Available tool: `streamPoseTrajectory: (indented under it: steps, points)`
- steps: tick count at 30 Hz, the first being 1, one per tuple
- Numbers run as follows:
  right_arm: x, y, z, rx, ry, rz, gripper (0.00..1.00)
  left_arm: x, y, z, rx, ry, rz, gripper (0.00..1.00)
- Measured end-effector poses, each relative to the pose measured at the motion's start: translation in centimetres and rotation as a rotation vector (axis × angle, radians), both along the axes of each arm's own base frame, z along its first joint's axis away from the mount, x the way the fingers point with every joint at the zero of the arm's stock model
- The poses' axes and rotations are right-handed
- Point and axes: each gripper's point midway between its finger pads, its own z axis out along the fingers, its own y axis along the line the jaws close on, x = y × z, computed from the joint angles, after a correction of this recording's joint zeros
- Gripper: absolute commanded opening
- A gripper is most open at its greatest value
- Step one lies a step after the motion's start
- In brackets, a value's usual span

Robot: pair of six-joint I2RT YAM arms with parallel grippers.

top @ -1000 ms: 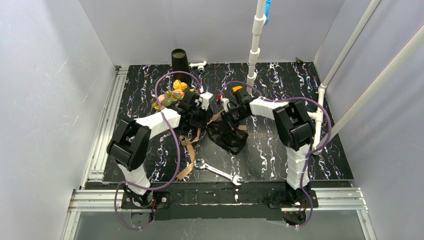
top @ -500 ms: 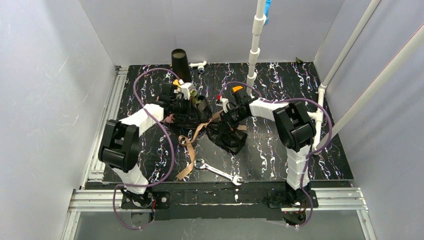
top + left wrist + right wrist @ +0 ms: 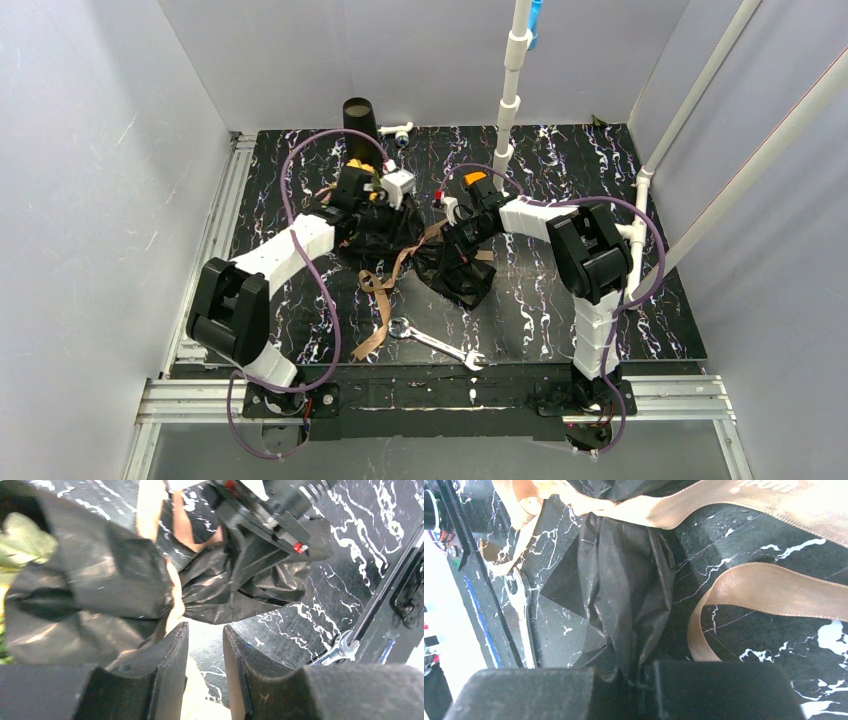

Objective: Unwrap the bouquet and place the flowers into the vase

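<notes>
Bouquet (image 3: 388,228) in crinkled black paper, pinched by right gripper (image 3: 634,674); left gripper (image 3: 205,647) parted, empty; print on tan-brown ribbon (image 3: 769,587) illegible.

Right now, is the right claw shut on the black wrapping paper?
Yes, the right wrist view shows the right claw closed with the black wrapping paper bunched in its grip.
</notes>
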Motion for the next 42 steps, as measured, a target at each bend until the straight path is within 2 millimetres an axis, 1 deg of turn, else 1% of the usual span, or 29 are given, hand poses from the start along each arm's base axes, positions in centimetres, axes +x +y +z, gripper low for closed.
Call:
streamPoseTrajectory:
  steps: [3, 4, 6, 8, 13, 16, 19, 23, 31, 33, 38, 42]
  points:
    - [0.0, 0.0, 0.0, 0.000, 0.000, 0.001, 0.01, -1.2, -1.6, -0.8, 0.053, -0.003, -0.043, 0.31]
    - [0.0, 0.0, 0.0, 0.001, 0.001, 0.001, 0.01, -1.3, -2.1, -1.0, 0.067, -0.008, -0.053, 0.31]
    - [0.0, 0.0, 0.0, 0.001, 0.001, 0.001, 0.01, -1.0, -2.8, -1.4, 0.091, -0.016, -0.067, 0.29]
    - [-0.1, 0.0, 0.0, 0.000, 0.004, 0.002, 0.01, -0.2, -3.0, -1.8, 0.115, -0.043, -0.090, 0.29]
    - [-0.2, -0.1, 0.0, 0.000, 0.006, 0.005, 0.01, 0.7, -2.7, -3.2, 0.187, -0.126, -0.197, 0.26]
    - [-0.2, -0.1, 0.0, 0.000, 0.005, 0.005, 0.01, 1.6, -2.9, -3.7, 0.224, -0.163, -0.266, 0.25]
    - [-0.2, -0.1, 0.0, -0.001, 0.006, 0.005, 0.01, 2.0, -3.0, -4.4, 0.250, -0.175, -0.308, 0.25]
    - [-0.2, -0.1, 0.0, -0.002, 0.009, 0.005, 0.01, 1.5, -2.5, -5.9, 0.285, -0.148, -0.340, 0.23]
    - [-0.2, -0.1, 0.0, -0.004, 0.009, 0.004, 0.01, 0.7, -1.7, -6.9, 0.321, -0.142, -0.384, 0.23]
    - [-0.2, -0.1, 0.0, -0.004, 0.010, 0.004, 0.01, 0.6, -1.5, -7.2, 0.328, -0.146, -0.391, 0.19]
    - [-0.2, -0.1, 0.0, -0.005, 0.011, 0.002, 0.01, 1.0, -1.1, -7.9, 0.358, -0.182, -0.385, 0.00]
    - [-0.2, -0.1, 0.0, -0.008, 0.015, -0.004, 0.01, 1.0, -1.1, -7.8, 0.356, -0.175, -0.364, 0.00]
